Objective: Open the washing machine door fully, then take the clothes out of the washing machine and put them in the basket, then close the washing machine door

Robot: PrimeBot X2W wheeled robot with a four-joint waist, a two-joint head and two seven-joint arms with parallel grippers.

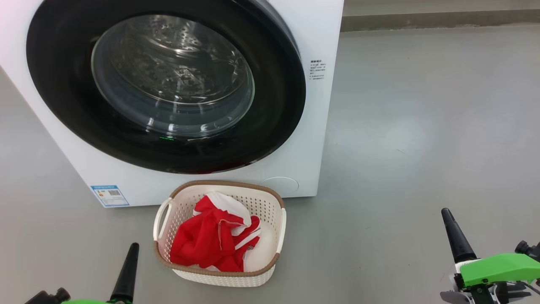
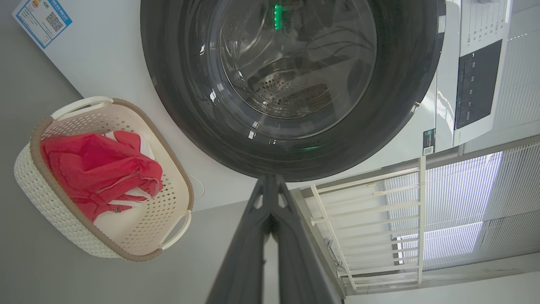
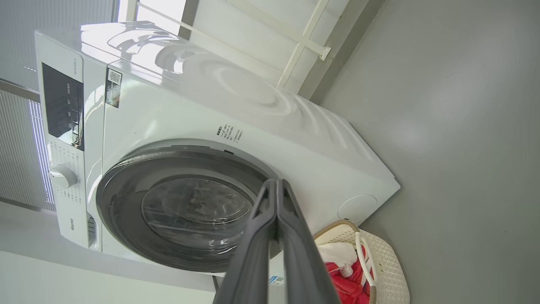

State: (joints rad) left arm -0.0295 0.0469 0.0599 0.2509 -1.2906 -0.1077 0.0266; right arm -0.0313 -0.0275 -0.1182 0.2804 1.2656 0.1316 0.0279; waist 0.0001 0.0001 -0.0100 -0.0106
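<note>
Two grippers show in the head view, the left gripper (image 1: 133,249) at the lower left and the right gripper (image 1: 447,217) at the lower right. Each has its dark fingers pressed together with nothing between them, and both are well apart from everything else. The washing machine (image 1: 312,139) stands on the grey floor (image 1: 422,126). The washing machine door (image 1: 59,93) lies flat against its front, and we see the steel drum (image 1: 168,63) through the glass. The basket (image 1: 223,184) sits on the floor just before the machine's lower front edge, to the right of the blue label (image 1: 109,195). The clothes (image 1: 202,240), red with white trim, lie heaped inside the basket.

In the left wrist view we see the fingers meeting at their tips, pointing toward the door's black rim. The basket with the clothes lies at the left and the control panel (image 2: 476,84) at the right.

In the right wrist view the fingers meet tip to tip before the door. The dial (image 3: 62,176) shows at the left, the basket at the bottom right corner.
</note>
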